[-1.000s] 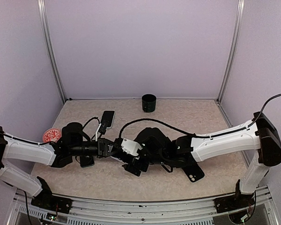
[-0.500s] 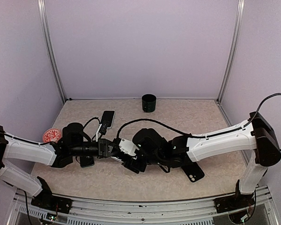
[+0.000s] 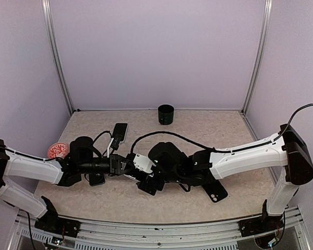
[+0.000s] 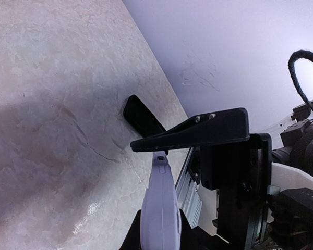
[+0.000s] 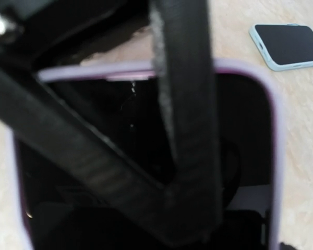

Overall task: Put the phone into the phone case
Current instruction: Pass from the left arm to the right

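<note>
A phone in a lilac case (image 4: pixel 159 208) is held edge-up above the table, between the fingers of my left gripper (image 3: pixel 124 166), which is shut on it. In the right wrist view its dark screen and lilac rim (image 5: pixel 275 146) fill the frame. My right gripper (image 3: pixel 146 182) meets it from the right. One black finger (image 4: pixel 190 130) lies across the phone's far end, and its fingers (image 5: pixel 185 104) cross the screen. I cannot tell whether they grip. A black phone case (image 3: pixel 214 190) lies flat under the right arm; it also shows in the left wrist view (image 4: pixel 141 117).
A second phone (image 3: pixel 120 133) lies at the back left. A dark phone (image 3: pixel 96 179) lies beneath the left arm. A phone in a pale case (image 5: pixel 287 44) shows on the table. A red round disc (image 3: pixel 57 150) is at the left edge, a black cup (image 3: pixel 166 114) by the back wall.
The right gripper has shifted slightly left against the held phone. The left arm has stayed in place.
</note>
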`<state>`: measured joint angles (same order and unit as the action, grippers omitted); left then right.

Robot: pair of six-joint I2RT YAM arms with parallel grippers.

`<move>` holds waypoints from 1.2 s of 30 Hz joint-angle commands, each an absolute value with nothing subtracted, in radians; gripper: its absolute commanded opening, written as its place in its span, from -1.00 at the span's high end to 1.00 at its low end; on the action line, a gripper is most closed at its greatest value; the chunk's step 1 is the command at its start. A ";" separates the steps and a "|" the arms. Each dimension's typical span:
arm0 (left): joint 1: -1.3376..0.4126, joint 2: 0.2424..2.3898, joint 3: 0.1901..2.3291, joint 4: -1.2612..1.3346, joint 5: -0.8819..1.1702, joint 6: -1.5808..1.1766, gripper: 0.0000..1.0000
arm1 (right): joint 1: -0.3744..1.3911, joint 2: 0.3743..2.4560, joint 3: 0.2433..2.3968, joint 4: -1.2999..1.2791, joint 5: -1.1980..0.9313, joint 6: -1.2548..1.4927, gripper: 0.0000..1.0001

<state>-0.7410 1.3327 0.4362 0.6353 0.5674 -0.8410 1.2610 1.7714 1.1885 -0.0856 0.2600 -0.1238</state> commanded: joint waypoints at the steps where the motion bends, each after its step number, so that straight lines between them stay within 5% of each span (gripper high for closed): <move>1: -0.739 1.318 0.470 0.692 0.573 -0.834 1.00 | 1.266 1.697 1.161 -0.102 0.265 -0.132 -0.99; 36: -0.742 1.319 0.470 0.698 0.583 -0.834 1.00 | 1.228 1.727 1.134 -0.107 0.243 -0.163 -0.90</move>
